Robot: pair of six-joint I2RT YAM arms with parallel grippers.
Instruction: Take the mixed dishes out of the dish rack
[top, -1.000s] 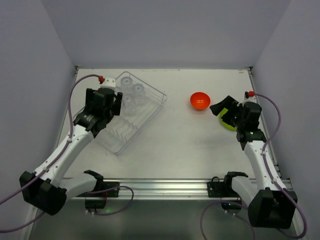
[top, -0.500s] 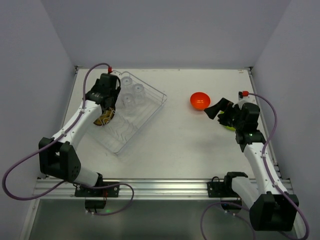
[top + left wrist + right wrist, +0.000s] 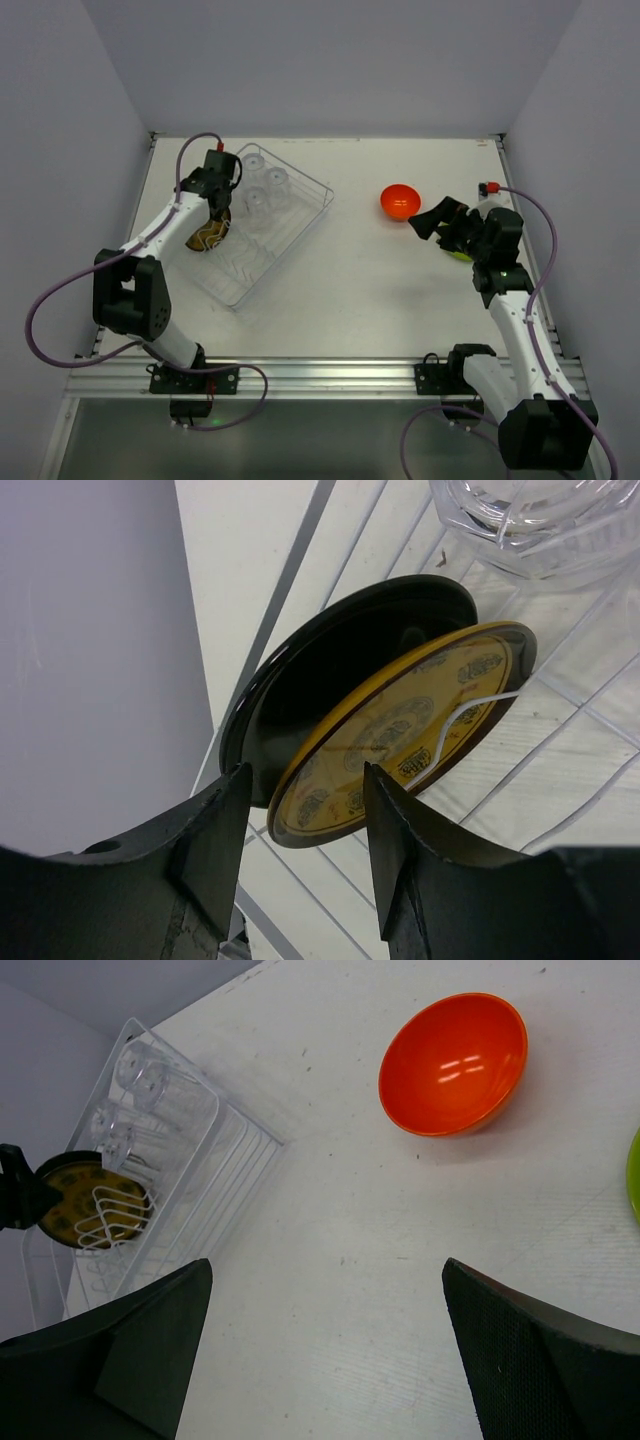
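The silver wire dish rack [image 3: 290,225] lies on the left of the table. Three clear tumblers [image 3: 258,203] stand in its far end. A black plate [image 3: 340,670] and a yellow patterned plate [image 3: 400,730] lean together in its tines. My left gripper [image 3: 215,213] hangs over them. In the wrist view the left gripper [image 3: 306,770] is open about halfway, straddling the plates' lower rims without visible contact. The orange bowl [image 3: 400,202] sits on the table. My right gripper [image 3: 437,225] is wide open beside it, above a yellow-green plate [image 3: 460,252].
The rack's near half holds the two plates in its wire tines [image 3: 235,275]. In the right wrist view, bare table [image 3: 330,1260] lies between the fingers, with the orange bowl [image 3: 455,1060] ahead and the rack [image 3: 240,1150] far left. Grey walls close in three sides.
The left arm has swung its gripper down over the plates in the rack, and its jaws have narrowed from wide to about half. The right gripper shifted slightly left.
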